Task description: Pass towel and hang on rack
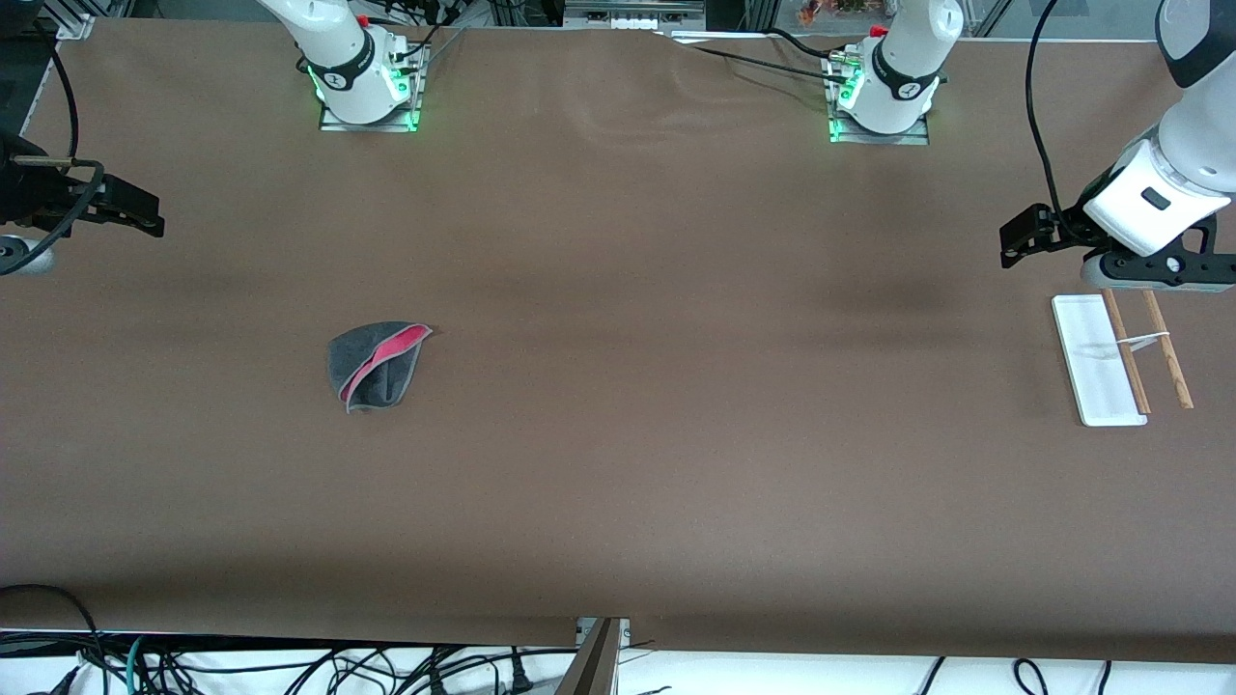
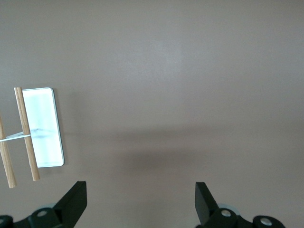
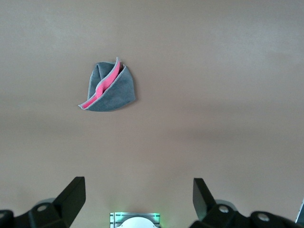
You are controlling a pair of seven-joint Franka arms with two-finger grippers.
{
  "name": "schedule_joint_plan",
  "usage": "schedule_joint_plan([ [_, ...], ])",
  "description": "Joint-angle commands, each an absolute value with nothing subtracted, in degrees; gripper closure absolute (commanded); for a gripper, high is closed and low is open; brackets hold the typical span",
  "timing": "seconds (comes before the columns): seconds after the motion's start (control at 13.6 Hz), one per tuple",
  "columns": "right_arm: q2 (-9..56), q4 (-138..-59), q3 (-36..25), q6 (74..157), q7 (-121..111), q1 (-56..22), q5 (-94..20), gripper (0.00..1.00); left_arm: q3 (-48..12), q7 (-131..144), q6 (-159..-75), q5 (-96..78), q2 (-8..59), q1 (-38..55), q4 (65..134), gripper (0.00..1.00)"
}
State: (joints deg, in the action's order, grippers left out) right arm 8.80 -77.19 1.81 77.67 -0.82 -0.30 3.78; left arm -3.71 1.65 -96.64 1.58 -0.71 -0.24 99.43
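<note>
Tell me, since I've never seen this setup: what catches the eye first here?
The towel, folded dark grey with a pink-red streak, lies alone on the brown table toward the right arm's end. At the left arm's end stands the rack, a white base with two thin wooden rods. The right hand and left hand both hang open and empty above their ends.

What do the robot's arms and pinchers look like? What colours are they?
Both arms are glossy white with black rings at the joints, on bases lit green. The left gripper and right gripper are black, each with two pointed wedge-shaped fingers. Black cables run along both arms.
</note>
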Motion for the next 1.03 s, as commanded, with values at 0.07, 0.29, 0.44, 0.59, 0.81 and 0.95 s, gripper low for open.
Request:
schedule_joint_plan([
  [0.07, 8.4, -77.5, 3.1, 78.0, -0.3, 0.4, 4.2, 0.00, -3.8, 1.6, -95.7, 1.3, -0.6, -0.5, 98.4, 0.00],
  [0.29, 8.7, -77.3, 3.1, 78.0, -0.2, 0.4, 4.1, 0.00, -3.8, 1.6, -95.7, 1.3, -0.6, -0.5, 98.4, 0.00],
  [0.44, 8.7, -77.3, 3.1, 78.0, -0.1, 0.4, 4.0, 0.00, -3.8, 1.6, -95.7, 1.3, -0.6, -0.5, 98.4, 0.00],
  [0.59, 9.1, -77.3, 3.5, 78.7, 0.1, -0.9, 4.4, 0.00, -3.8, 1.7, -95.7, 1.3, -0.6, -0.5, 98.4, 0.00],
  [0.81, 11.6, -77.5, 3.5, 78.7, 0.2, -3.0, 4.9, 0.00, -3.8, 1.6, -95.7, 1.3, -0.6, -0.5, 98.4, 0.00],
  [0.95, 14.3, -77.3, 3.5, 79.0, 0.1, -4.2, 4.7, 0.00, -4.0, 1.6, -95.7, 1.3, -0.6, -0.4, 98.3, 0.00],
])
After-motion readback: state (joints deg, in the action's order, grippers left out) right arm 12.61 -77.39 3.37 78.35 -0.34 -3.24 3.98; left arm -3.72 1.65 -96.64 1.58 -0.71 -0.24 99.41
